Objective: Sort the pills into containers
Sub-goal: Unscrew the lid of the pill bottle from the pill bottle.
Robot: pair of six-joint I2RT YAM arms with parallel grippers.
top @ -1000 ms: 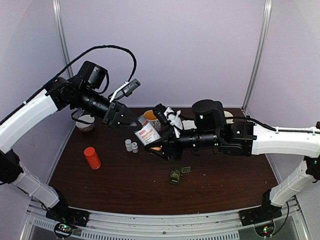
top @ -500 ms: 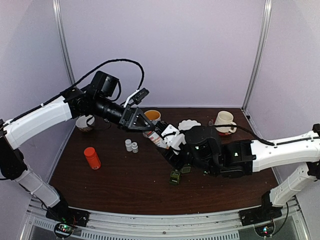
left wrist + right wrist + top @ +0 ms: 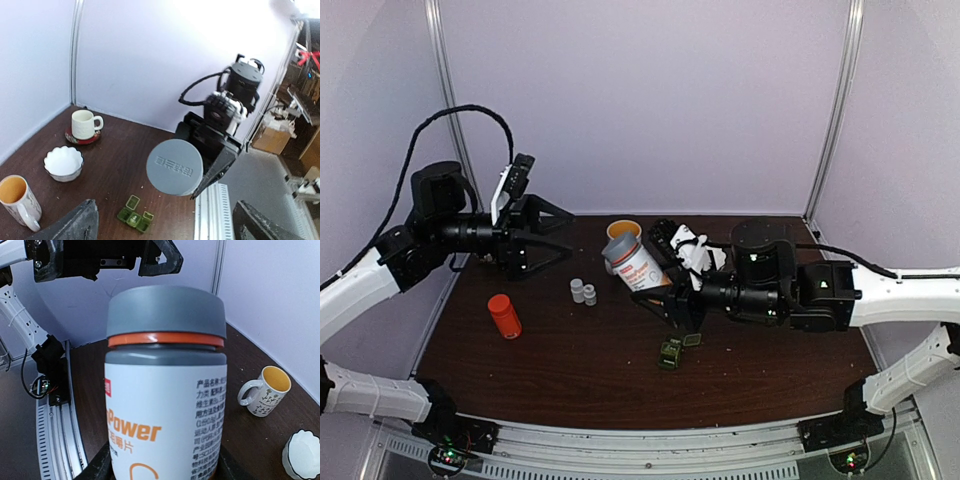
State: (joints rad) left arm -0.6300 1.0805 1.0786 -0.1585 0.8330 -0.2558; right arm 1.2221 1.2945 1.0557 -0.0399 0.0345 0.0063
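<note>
**Right gripper clamped on bottle, left gripper spread wide, pill box on table**

At right gripper (image 3: 660, 272): closed around the lower body of white bottle (image 3: 632, 262), held off the table and tilted, with gray lid (image 3: 174, 166) aimed up-left toward the left arm. On the bottle in the right wrist view: gray cap, orange ring under it, white label with orange lettering. Lid on.

At left gripper (image 3: 558, 234): released, fingers (image 3: 552, 210) spread wide with nothing between them. Raised over the far-left part of table (image 3: 570, 380), facing the bottle lid but well apart from it. Lid centred between both fingers in the left wrist view.

For pill box (image 3: 670, 352): small, dark green, flat on the table near the front centre, on the near side of the right gripper and not touching it. Open square compartments visible in the left wrist view. One green square sticking off its side; cannot tell whether flap or separate piece. Contents too small to tell.

Elsewhere on the table:
- orange bottle (image 3: 503, 315), upright, left side
- two small white vials (image 3: 583, 291), side by side, between orange bottle and held bottle
- orange-lined mug (image 3: 623, 230), just behind the held bottle
- white scalloped bowl (image 3: 63, 162)
- white mug on red saucer (image 3: 85, 124), at the back
</note>
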